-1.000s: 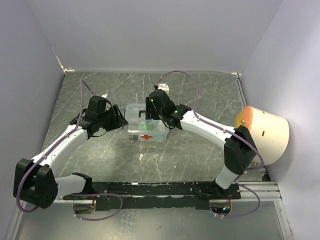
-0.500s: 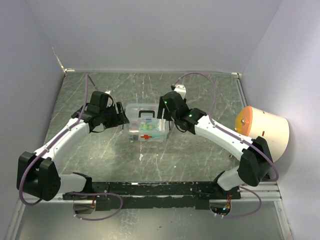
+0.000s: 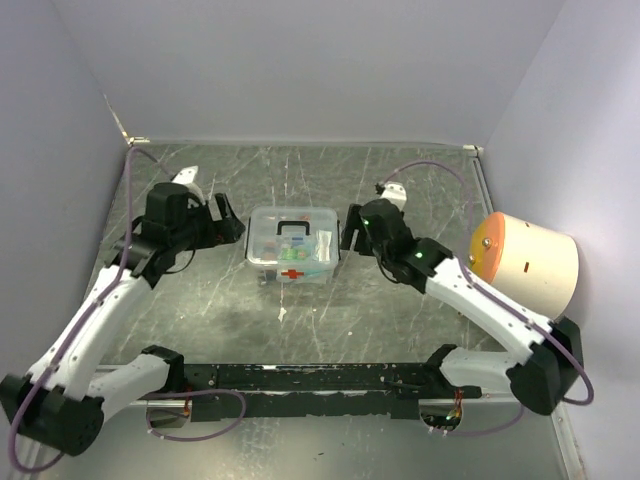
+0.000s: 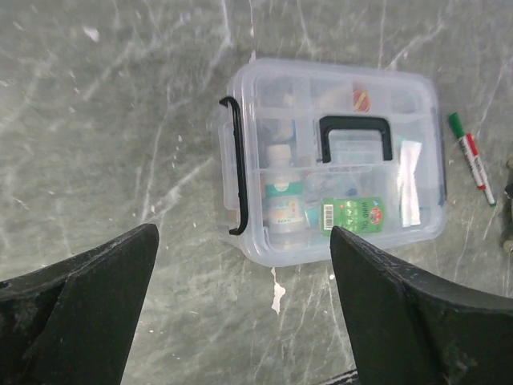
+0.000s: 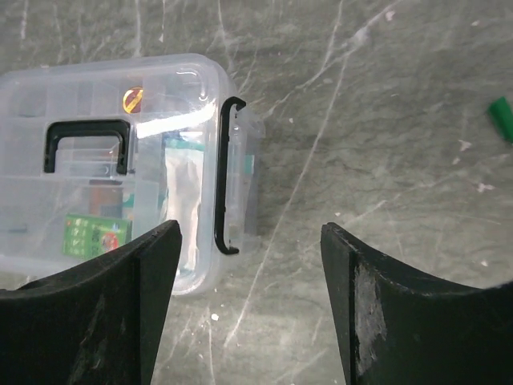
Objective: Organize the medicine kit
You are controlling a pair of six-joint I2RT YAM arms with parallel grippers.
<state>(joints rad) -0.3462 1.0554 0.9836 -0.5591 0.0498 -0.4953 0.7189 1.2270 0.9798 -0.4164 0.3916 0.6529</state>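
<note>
Medicine kit (image 3: 292,245): hands on it or off? (OBS.)

Off. My left gripper (image 3: 224,219) has its fingers spread wide. Between them my wrist camera sees tabletop and the kit below. My right gripper (image 3: 350,231) is also spread, nothing pinched. (ARM)

Where are the hands relative to the box? (OBS.)

One on each side. The left hangs apart from the kit's left end. The right is near its right end, with no contact that I can see. Both are raised above the surface and look down on the box. (ARM)

State of the box itself? (OBS.)

The medicine kit sits flat on the grey marbled table (image 3: 400,305), about mid-table between my two arms. Its clear lid is on. The black top handle (image 4: 355,136) lies flat, and a black side latch (image 4: 234,164) shows on the end facing my left hand. The red cross (image 3: 292,273) is on the wall facing my bases. (ARM)

Contents readable? (OBS.)

Partly, through the lid:
- a small white bottle (image 4: 280,196)
- a green packet (image 4: 353,215)
- a white sachet (image 4: 410,184)
- a round orange mark (image 4: 362,99) near one corner

Labels are too small to read. (ARM)

Anything outside the box? (OBS.)

A green-capped marker pen (image 4: 471,168) lies on the table well away from the kit's right end, not touching it. A green tip (image 5: 503,119) shows at the edge of my right wrist view, and I cannot tell what it belongs to. Well to the right, by the wall, stands a cream drum-shaped object (image 3: 530,268) with an orange face. (ARM)
</note>
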